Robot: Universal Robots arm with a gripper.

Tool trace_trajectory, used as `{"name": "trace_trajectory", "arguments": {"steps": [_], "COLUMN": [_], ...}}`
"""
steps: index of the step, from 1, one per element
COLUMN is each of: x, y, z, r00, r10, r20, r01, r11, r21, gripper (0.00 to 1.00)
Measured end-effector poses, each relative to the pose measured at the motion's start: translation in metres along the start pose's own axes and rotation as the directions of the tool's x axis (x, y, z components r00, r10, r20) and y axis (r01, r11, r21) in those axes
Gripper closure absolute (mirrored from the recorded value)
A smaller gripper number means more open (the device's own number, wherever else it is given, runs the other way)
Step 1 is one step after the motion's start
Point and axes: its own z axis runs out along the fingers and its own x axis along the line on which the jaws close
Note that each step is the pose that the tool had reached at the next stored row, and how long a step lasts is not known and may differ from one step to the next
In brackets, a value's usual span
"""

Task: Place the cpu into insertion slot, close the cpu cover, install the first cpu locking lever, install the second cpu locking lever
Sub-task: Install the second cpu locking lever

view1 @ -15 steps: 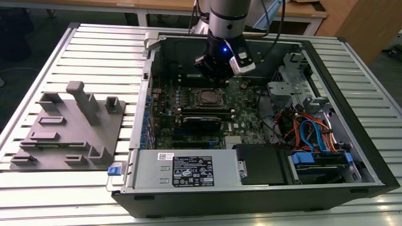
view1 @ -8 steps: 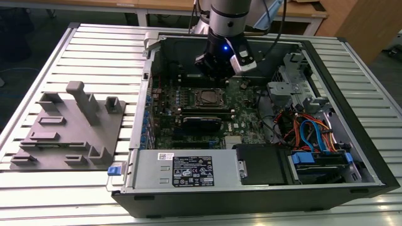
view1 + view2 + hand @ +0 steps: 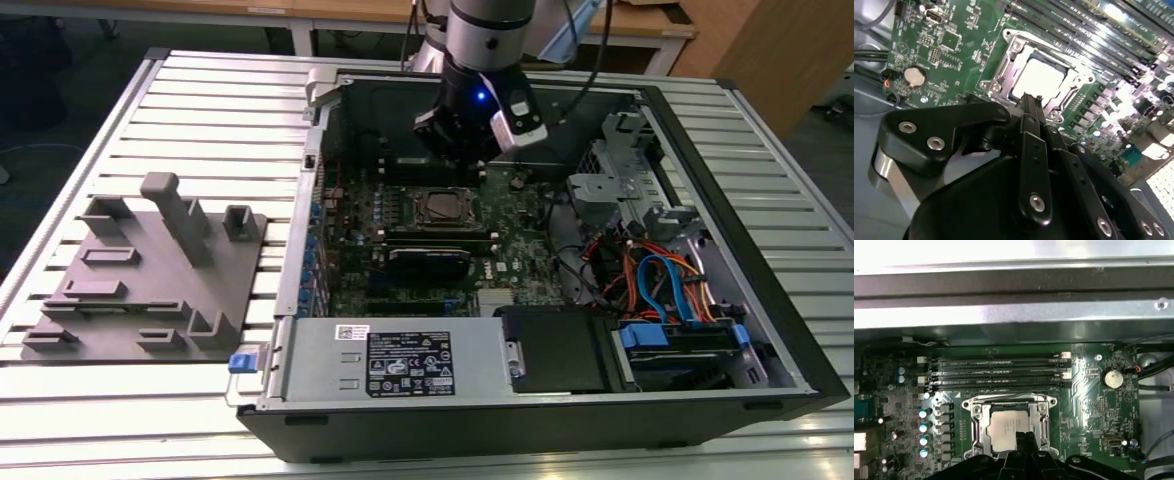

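The cpu (image 3: 1008, 431) lies flat in the insertion slot (image 3: 438, 207) on the green motherboard, its dull silver top showing in both wrist views (image 3: 1041, 76). The cpu cover (image 3: 975, 424), a silvery frame, lies down around the chip, and its rim (image 3: 1015, 46) is flat on the socket. My gripper (image 3: 1027, 436) hangs just above the socket's edge with its black fingers (image 3: 1026, 112) pressed together and nothing between them. In the exterior view the gripper (image 3: 461, 162) is inside the open computer case, just beyond the socket.
Memory slots (image 3: 994, 372) run beside the socket, and a coin battery (image 3: 1113, 378) sits close by. The case's metal wall (image 3: 1004, 315) stands close behind. A black card (image 3: 430, 262), a power supply (image 3: 387, 360) and cables (image 3: 654, 280) share the case. A grey fixture (image 3: 147, 270) lies at the exterior view's left.
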Motion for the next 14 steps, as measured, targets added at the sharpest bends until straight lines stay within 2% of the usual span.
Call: {"name": "trace_trajectory", "arguments": {"steps": [3, 11, 14], "x": [-0.0004, -0.0017, -0.0021], "y": [-0.0067, -0.0314, -0.0374], "z": [-0.0002, -0.001, -0.0012], "r00": [1.0, 1.0, 0.9999], "r10": [0.0, 0.0, 0.0], "r20": [-0.0054, -0.0089, -0.0105], "r01": [0.0, 0.0, 0.0], "r11": [1.0, 1.0, 1.0], "r21": [0.0004, -0.0014, -0.002], "gripper": [0.9, 0.9, 0.9]}}
